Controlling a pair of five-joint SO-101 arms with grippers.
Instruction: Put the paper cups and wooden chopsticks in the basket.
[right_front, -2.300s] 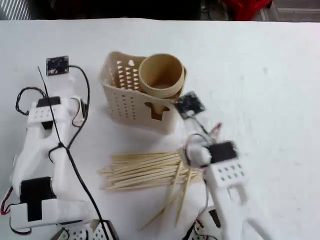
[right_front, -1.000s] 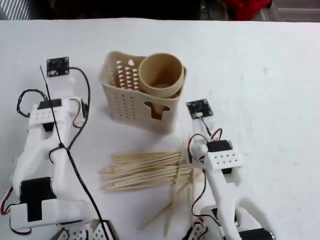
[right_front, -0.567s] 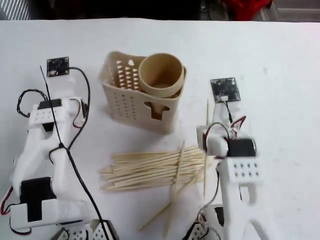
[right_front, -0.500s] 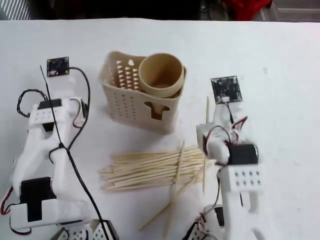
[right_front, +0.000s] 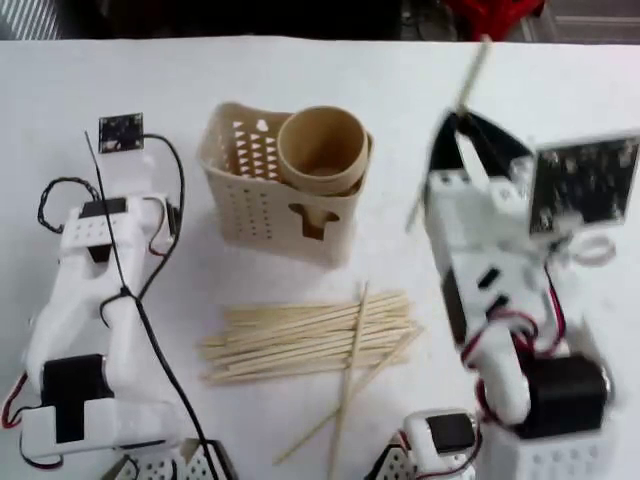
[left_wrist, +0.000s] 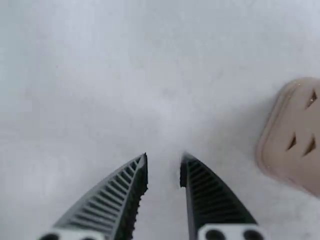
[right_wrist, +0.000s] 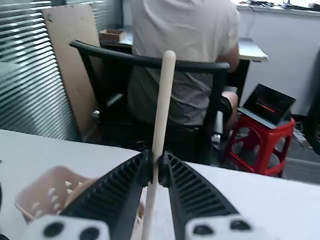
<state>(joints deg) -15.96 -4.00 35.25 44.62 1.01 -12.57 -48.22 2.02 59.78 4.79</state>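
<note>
The beige basket (right_front: 262, 198) stands at mid-table with a paper cup (right_front: 322, 150) inside it at its right end. A pile of wooden chopsticks (right_front: 305, 338) lies in front of the basket, a few of them crossing it at an angle. My right gripper (right_front: 457, 120) is raised high to the right of the basket, shut on a single chopstick (right_front: 470, 66) that sticks up past the fingers (right_wrist: 159, 167). My left gripper (left_wrist: 163, 161) hovers low over bare table left of the basket (left_wrist: 292, 132), slightly open, with nothing between its fingers.
The left arm (right_front: 85, 300) lies folded along the table's left side with its black cable (right_front: 150, 330) trailing to the front edge. Behind the table a person sits on a black chair (right_wrist: 150, 62) next to a red stool (right_wrist: 260, 137).
My right gripper closed on one chopstick at the pile's right end and lifted it high, swinging toward the far right. The pile shifted slightly. The left arm barely moved.
</note>
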